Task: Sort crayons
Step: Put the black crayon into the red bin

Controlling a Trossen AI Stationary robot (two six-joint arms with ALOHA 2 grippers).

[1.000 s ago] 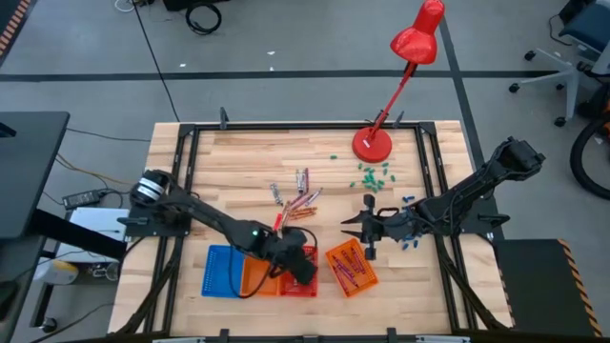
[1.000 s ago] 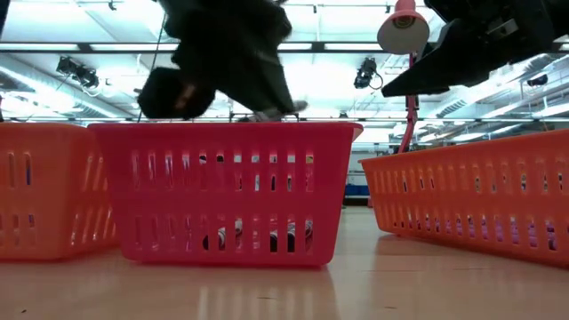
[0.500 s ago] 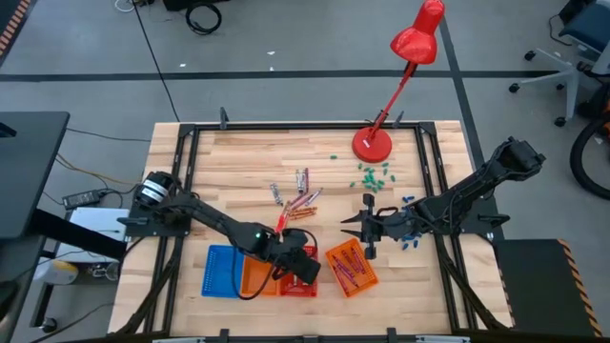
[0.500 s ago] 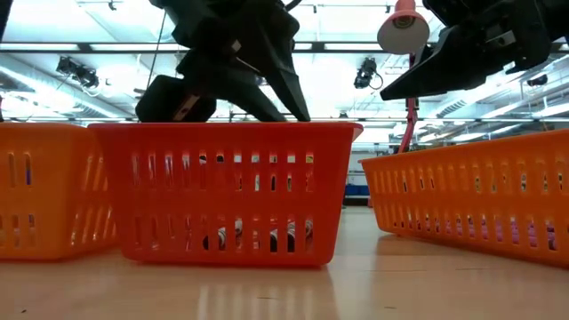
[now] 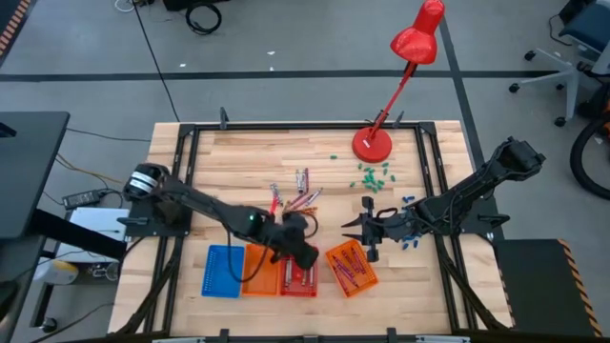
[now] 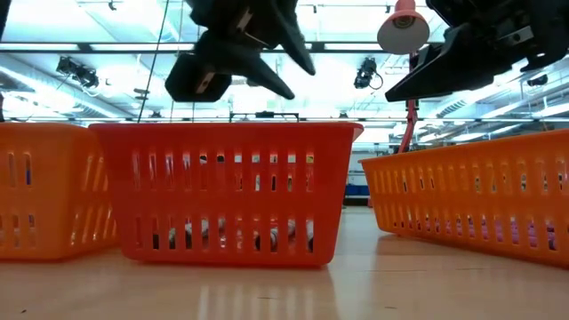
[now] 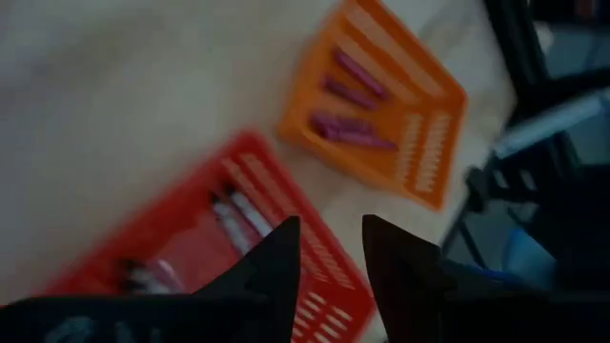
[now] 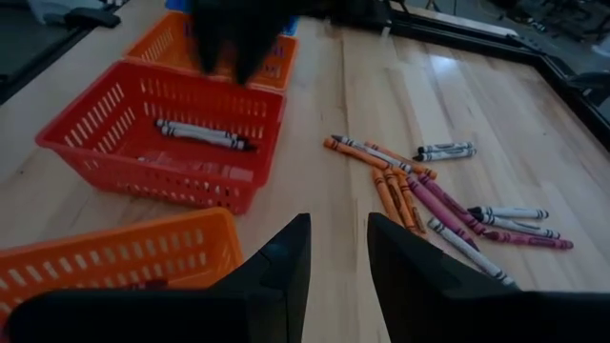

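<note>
- From my remote seat: pale butcher-block wooden table top (image 5: 238, 162) w/ a black metal frame (image 5: 187, 152) round its edges.
- Grey carpeted floor (image 5: 286, 57) all round the table; a dark strip runs across it behind the table.
- Red desk lamp w/ round base (image 5: 373, 144) stands at the table's far edge, shade leaning out beyond it.
- Black coiled cable (image 5: 202, 16) lies on the floor, far side.
- Grey wheeled office chair base (image 5: 558, 71) at far right.
- Black flat desk surface (image 5: 24, 171) at left edge.
- Low view: ceiling w/ long bright strip lights (image 6: 356, 71); I can't make out the room's far end.
</note>
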